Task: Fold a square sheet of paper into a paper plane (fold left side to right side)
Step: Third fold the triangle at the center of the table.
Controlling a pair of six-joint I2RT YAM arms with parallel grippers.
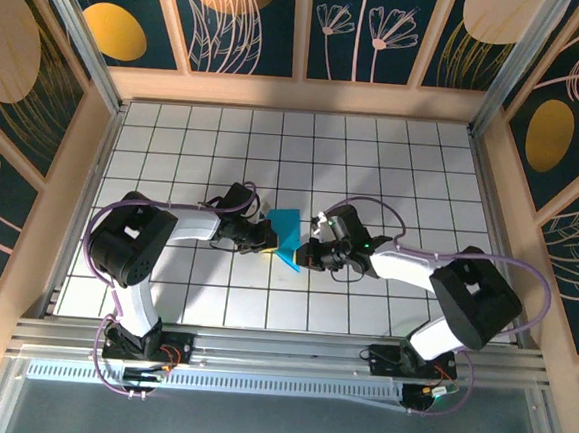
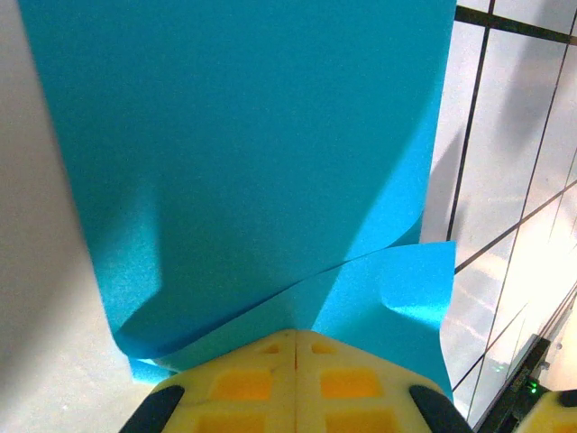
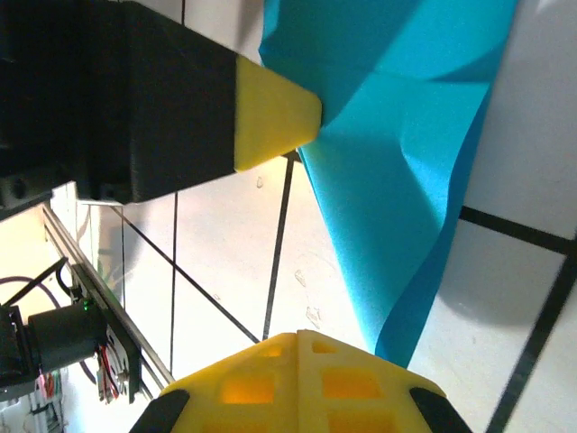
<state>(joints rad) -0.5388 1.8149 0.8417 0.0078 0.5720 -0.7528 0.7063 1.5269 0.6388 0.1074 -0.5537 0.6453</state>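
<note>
The square sheet of paper (image 1: pixel 286 231) is seen from the top camera lying on the table (image 1: pixel 394 165), near its middle and somewhat toward the near edge. It is flanked by the left gripper (image 1: pixel 265 237) and the right gripper (image 1: pixel 308 254), which are brought close on either side of it.

In the left wrist view the left gripper's jaws are seen pressed together, and two curling layers of the sheet (image 2: pixel 252 135) meet at their tips. The paper appears to be pinched there, by a narrow margin only. A slip could be caused by any sideways pull, and the sheet could then spring open uncreased.

In the right wrist view the right gripper's jaws are closed on each other. The sheet's lower corner (image 3: pixel 397 271) is seen just beside their tips, not between them as far as can be told. The paper is bowed and twisted here. If the fold from left to right is pressed in this state, the edges are likely to be misaligned and a skewed crease set. A tear could also be caused if the two arms draw apart.
</note>
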